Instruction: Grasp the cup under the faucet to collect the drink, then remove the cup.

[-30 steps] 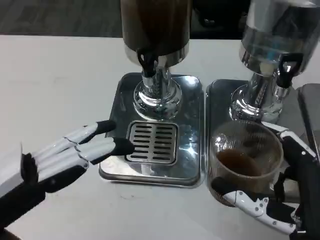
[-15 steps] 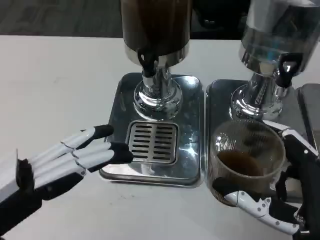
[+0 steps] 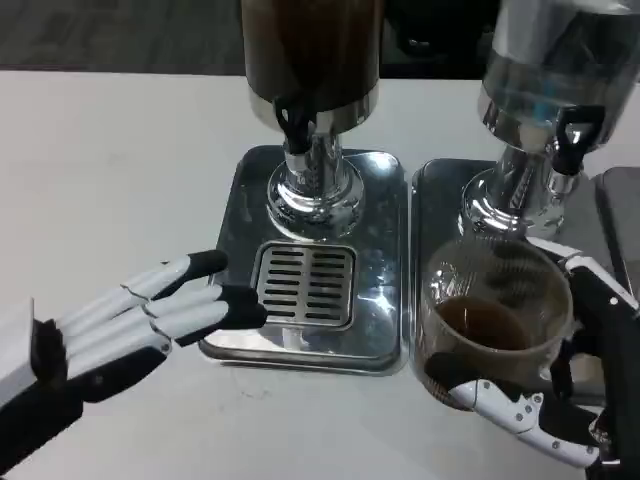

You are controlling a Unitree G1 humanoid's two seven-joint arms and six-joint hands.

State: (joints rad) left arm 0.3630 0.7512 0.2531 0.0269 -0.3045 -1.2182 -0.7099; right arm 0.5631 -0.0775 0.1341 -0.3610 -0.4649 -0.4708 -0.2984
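A clear plastic cup (image 3: pixel 495 310) with brown drink in its bottom stands low at the right, over the front of the right steel tray (image 3: pixel 428 200). My right hand (image 3: pixel 560 395) grips it, fingers wrapped round its base and far side. The cup is in front of the clear dispenser's black faucet (image 3: pixel 572 140), not beneath it. The dark drink dispenser (image 3: pixel 312 60) with its faucet (image 3: pixel 294 122) stands over the left tray (image 3: pixel 240 190). My left hand (image 3: pixel 130 320) lies open, fingers straight, fingertips at the left tray's front corner beside the drip grate (image 3: pixel 305 285).
The white table (image 3: pixel 110 170) spreads to the left and in front of the trays. A dark edge (image 3: pixel 622 220) of some other item runs along the far right. Both dispensers' chrome bases rise from the back of the trays.
The cup in my right hand has stayed almost where it was. My left hand drew back a little toward the lower left, then stayed still.
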